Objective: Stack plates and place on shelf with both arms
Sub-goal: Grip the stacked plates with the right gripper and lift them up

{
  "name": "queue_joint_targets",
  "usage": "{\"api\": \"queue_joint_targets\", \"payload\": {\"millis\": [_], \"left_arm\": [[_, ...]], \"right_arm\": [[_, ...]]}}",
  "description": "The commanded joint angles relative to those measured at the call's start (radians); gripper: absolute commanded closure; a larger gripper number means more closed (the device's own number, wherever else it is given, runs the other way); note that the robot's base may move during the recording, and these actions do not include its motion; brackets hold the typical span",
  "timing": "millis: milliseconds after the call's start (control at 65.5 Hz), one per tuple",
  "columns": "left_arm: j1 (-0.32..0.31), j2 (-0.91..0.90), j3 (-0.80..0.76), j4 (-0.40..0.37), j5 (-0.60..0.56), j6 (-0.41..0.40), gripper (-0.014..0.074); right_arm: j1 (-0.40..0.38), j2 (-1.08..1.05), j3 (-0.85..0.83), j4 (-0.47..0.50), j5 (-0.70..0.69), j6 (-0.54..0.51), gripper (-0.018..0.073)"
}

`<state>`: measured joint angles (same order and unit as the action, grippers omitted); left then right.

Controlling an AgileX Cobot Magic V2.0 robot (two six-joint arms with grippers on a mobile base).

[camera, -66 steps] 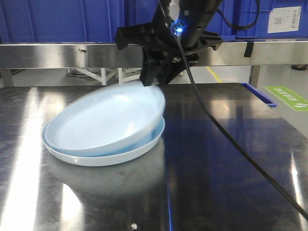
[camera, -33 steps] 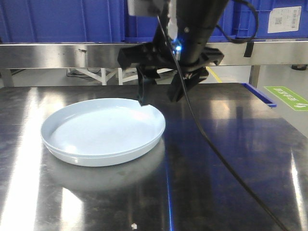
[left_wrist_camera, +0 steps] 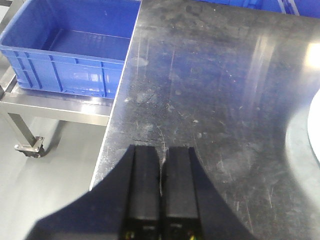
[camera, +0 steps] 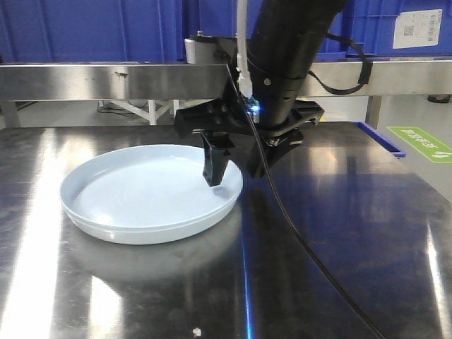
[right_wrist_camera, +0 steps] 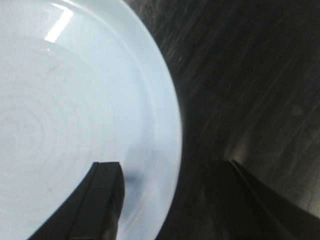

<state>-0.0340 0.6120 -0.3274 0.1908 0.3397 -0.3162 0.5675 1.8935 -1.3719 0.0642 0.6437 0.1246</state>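
Observation:
Two pale-blue plates (camera: pixel 145 189) lie stacked flat on the steel table, the lower one showing only as a rim (camera: pixel 152 236). My right gripper (camera: pixel 235 171) is open and straddles the stack's right rim, one finger (camera: pixel 214 168) over the inside and the other outside. In the right wrist view the plate (right_wrist_camera: pixel 75 110) fills the left, with the gripper (right_wrist_camera: pixel 170 165) open over its rim. My left gripper (left_wrist_camera: pixel 161 150) is shut and empty, over the table's left part. A plate edge (left_wrist_camera: pixel 315 125) shows at that view's right border. The shelf rail (camera: pixel 106 79) runs behind the table.
Large blue crates (camera: pixel 92 28) stand behind the rail. Another blue crate (left_wrist_camera: pixel 70 50) sits on a wheeled steel stand left of the table edge (left_wrist_camera: pixel 112 135). A black cable (camera: pixel 318 261) trails from the right arm across the table (camera: pixel 339 198).
The top plate was tilted in my right gripper a second ago. It now lies flat on the lower plate. The gripper has come down over the rim.

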Motion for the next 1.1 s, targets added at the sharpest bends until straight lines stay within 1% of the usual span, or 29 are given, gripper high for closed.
{"api": "queue_joint_targets", "payload": {"millis": [0,61,92,107,137,153,168,229,244,290,305,397,504,611,702,778,931,1084], "left_arm": [[-0.006,0.003,-0.028,-0.002,-0.079,-0.008,0.0512],[-0.006,0.003,-0.028,-0.002,-0.079,-0.008,0.0512],[-0.006,0.003,-0.028,-0.002,-0.079,-0.008,0.0512],[-0.006,0.003,-0.028,-0.002,-0.079,-0.008,0.0512],[-0.006,0.003,-0.028,-0.002,-0.079,-0.008,0.0512],[-0.006,0.003,-0.028,-0.002,-0.079,-0.008,0.0512],[-0.006,0.003,-0.028,-0.002,-0.079,-0.008,0.0512],[-0.006,0.003,-0.028,-0.002,-0.079,-0.008,0.0512],[-0.006,0.003,-0.028,-0.002,-0.079,-0.008,0.0512],[-0.006,0.003,-0.028,-0.002,-0.079,-0.008,0.0512],[-0.006,0.003,-0.028,-0.002,-0.079,-0.008,0.0512],[-0.006,0.003,-0.028,-0.002,-0.079,-0.008,0.0512],[-0.006,0.003,-0.028,-0.002,-0.079,-0.008,0.0512],[-0.006,0.003,-0.028,-0.002,-0.079,-0.008,0.0512],[-0.006,0.003,-0.028,-0.002,-0.079,-0.008,0.0512],[-0.006,0.003,-0.028,-0.002,-0.079,-0.008,0.0512],[-0.006,0.003,-0.028,-0.002,-0.079,-0.008,0.0512],[-0.006,0.003,-0.028,-0.002,-0.079,-0.008,0.0512]], "right_arm": [[0.001,-0.046,-0.036,0.004,-0.032,-0.008,0.0094],[0.001,-0.046,-0.036,0.004,-0.032,-0.008,0.0137],[0.001,-0.046,-0.036,0.004,-0.032,-0.008,0.019],[0.001,-0.046,-0.036,0.004,-0.032,-0.008,0.0203],[0.001,-0.046,-0.036,0.004,-0.032,-0.008,0.0284],[0.001,-0.046,-0.036,0.004,-0.032,-0.008,0.0302],[0.001,-0.046,-0.036,0.004,-0.032,-0.008,0.036],[0.001,-0.05,-0.037,0.004,-0.034,-0.008,0.0531],[0.001,-0.054,-0.037,0.004,-0.039,-0.008,0.0558],[0.001,-0.062,-0.037,0.003,-0.053,-0.008,0.0507],[0.001,-0.066,-0.037,0.003,-0.059,-0.008,0.0504],[0.001,-0.098,-0.037,0.003,-0.095,-0.008,0.0538],[0.001,-0.154,-0.037,-0.002,-0.146,-0.008,0.0533],[0.001,-0.225,-0.037,-0.045,-0.185,-0.008,0.0533],[0.001,-0.286,-0.037,-0.083,-0.189,-0.008,0.0533],[0.0,-0.331,-0.036,-0.095,-0.185,-0.008,0.0533],[-0.026,-0.421,-0.009,-0.095,-0.182,-0.008,0.0533],[-0.068,-0.517,0.066,-0.095,-0.2,-0.008,0.0533]]}}
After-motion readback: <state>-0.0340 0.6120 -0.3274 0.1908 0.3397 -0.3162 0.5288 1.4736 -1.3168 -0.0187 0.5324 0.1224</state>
